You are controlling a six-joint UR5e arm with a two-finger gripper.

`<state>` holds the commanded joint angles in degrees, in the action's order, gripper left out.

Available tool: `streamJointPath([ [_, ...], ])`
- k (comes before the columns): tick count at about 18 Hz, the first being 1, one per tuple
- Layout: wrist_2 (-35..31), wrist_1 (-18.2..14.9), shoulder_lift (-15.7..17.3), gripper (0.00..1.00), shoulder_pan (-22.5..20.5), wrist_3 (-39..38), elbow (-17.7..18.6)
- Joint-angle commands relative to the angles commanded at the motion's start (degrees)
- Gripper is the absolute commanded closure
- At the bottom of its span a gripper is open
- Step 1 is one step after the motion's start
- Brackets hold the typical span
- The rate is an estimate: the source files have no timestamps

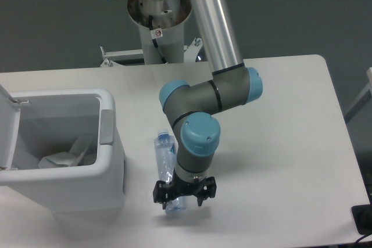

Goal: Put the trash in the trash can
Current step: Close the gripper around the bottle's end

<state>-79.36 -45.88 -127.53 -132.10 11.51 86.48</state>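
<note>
The bottle is slim and clear with a bluish cap at its far end and a bluish label, lying flat on the white bench just to the right of the bin, its length running from the cap near the bin's grey latch down toward the front edge of the bench; its lower end is partly hidden under the arm's wrist. The wrapper, crumpled, flat and white-translucent, sits inside the bin at the bottom, against the near wall. The bin is boxy and white with rounded corners, its lid swung up and open on the left side. The claw is low over the lower end of the bottle, pointing down, with its dark fingers spread apart, one on the left of the bottle and the other on the right, so the bottle's end lies between them; whether the fingers touch the plastic cannot be told from this view, and nothing is lifted off the bench. The arm bends down from the column at the back, its grey and blue joints stacked above the claw
</note>
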Motion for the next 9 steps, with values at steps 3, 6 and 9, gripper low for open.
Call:
streamJointPath([
  [3, -0.1, -0.1, -0.3, 0.0, 0.1, 0.0, 0.4],
  [6, -1.1, 0.0, -0.8, 0.0, 0.4, 0.0, 0.4],
  [9, -1.2, 0.0, -0.8, 0.16, 0.4, 0.0, 0.4],
])
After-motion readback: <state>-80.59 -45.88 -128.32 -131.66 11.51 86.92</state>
